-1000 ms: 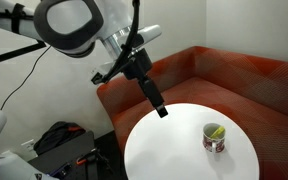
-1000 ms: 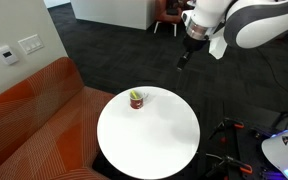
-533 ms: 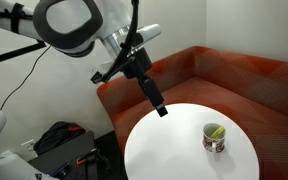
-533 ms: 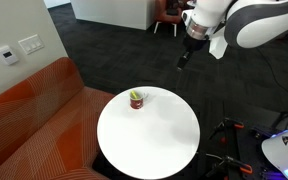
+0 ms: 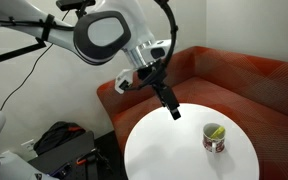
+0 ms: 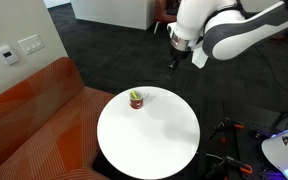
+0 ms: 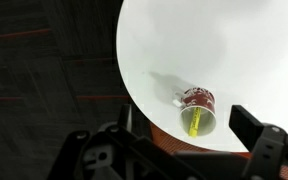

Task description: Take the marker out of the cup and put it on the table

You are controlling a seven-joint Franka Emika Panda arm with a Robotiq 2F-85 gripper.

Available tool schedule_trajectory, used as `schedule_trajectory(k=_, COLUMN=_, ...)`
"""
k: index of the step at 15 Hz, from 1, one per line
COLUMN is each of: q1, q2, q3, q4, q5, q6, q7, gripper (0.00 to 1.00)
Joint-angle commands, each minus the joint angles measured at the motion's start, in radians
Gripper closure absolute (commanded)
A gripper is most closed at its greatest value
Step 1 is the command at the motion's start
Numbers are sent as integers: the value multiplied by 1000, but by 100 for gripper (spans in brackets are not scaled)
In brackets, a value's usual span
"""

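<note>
The whitish cup (image 5: 215, 140) with a dark red pattern stands on the round white table (image 5: 174, 155), near its far side. The yellow-green marker (image 5: 215, 131) leans inside the cup. Both also show in an exterior view, cup (image 6: 137, 101) and marker (image 6: 136, 95) on the table (image 6: 149, 140). My gripper (image 5: 174, 112) hangs in the air above the table's edge, well short of the cup; it also shows in an exterior view (image 6: 171, 63). In the wrist view the cup (image 7: 198, 100) and marker (image 7: 194, 123) lie between my open, empty gripper's (image 7: 189, 140) fingers, far below.
A red-brown corner sofa (image 5: 249, 75) wraps around the table's far side and shows in an exterior view too (image 6: 29, 115). Dark bags and gear (image 5: 64, 145) sit on the floor by the table. Black stands and cables (image 6: 234, 150) lie on the other side.
The arm has swung and carried my gripper sideways toward the table and closer to the cup. The cup and marker have not moved.
</note>
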Motion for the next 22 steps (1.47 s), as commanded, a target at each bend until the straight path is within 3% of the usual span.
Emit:
schedule_trajectory(k=1, q1=37, q2=118, q3=-24, q4=82, q5=-17, q6=68, q7=24, gripper=0)
schedule_trajectory(k=9, q1=97, q2=360, q3=-79, q4=251, q5=61, q6=132, q7=41, gripper=0)
schedule_trajectory(k=15, q1=94, q2=536, q3=-76, q4=430, q5=234, q6=87, q7=0, gripper=0)
schedule_trajectory(k=20, q1=91, q2=657, q3=-87, q4=572, q5=288, q6=35, q7=-30, gripper=0)
schedule_trajectory(k=21, q1=98, q2=664, q3=-98, q4=587, q5=274, q6=19, q7=-32, gripper=0)
schedule_trajectory(k=22, q1=104, q2=630, q3=-99, q4=517, q5=280, q6=77, q7=-13, gripper=0)
